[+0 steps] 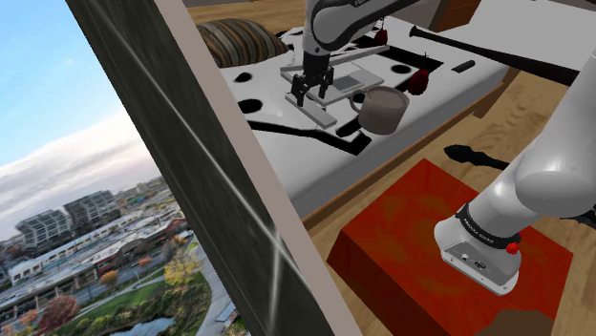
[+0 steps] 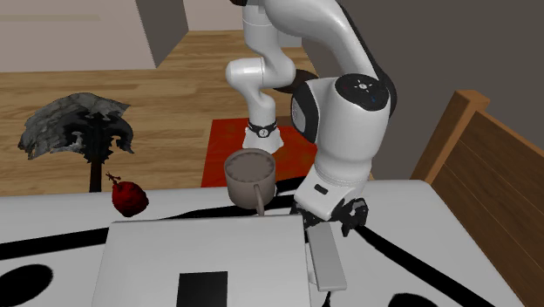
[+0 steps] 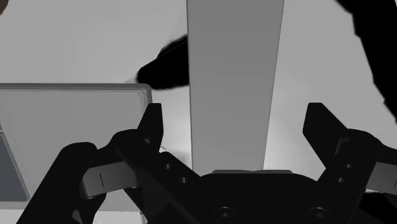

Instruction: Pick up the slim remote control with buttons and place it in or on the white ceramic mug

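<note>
Progress: early, by my reading; the remote [image 3: 235,76] lies flat on the bench [image 2: 418,235], not yet gripped or lifted.
Pincer [image 3: 235,121]: wide open, one finger on each side of the remote with a gap on both sides, holding nothing.
Left to do: close, lift, carry to the mug [image 2: 251,179], set it in or on it.
Remote's place: just beside a flat grey slab [image 2: 205,253], near the mug.
Remote's look: long, slim, plain grey strip; no buttons visible.
Mug's look: grey-brown, upright, handle facing the remote.

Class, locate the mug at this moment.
In the second exterior view, the mug stands on the white surface, left of the pincer and slim remote.
</note>
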Controlling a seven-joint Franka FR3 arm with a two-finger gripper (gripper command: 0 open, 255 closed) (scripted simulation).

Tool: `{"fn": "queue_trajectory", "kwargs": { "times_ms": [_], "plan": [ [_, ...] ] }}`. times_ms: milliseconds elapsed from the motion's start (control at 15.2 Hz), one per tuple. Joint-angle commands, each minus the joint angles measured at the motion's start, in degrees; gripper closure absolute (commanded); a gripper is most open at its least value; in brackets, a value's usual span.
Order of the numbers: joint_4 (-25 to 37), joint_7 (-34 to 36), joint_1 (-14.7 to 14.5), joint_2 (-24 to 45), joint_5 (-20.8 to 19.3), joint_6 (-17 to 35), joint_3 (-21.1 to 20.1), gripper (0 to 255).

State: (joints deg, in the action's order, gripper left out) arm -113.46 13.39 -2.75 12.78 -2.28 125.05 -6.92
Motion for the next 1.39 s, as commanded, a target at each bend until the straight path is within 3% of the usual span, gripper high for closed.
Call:
{"fn": "queue_trajectory", "kwargs": {
  "times_ms": [0, 660, 726, 1320],
  "plan": [
    [-0.66, 0.12, -0.04, 0.74, -0.15, 1.44, 0.03, 0],
    [-1.39, 0.26, -0.06, 1.77, -0.35, 3.19, 0.07, 0],
    [-1.38, 0.25, -0.06, 1.8, -0.35, 3.21, 0.08, 255],
    [-1.39, 0.26, -0.06, 1.77, -0.35, 3.19, 0.07, 255]
  ]
}}
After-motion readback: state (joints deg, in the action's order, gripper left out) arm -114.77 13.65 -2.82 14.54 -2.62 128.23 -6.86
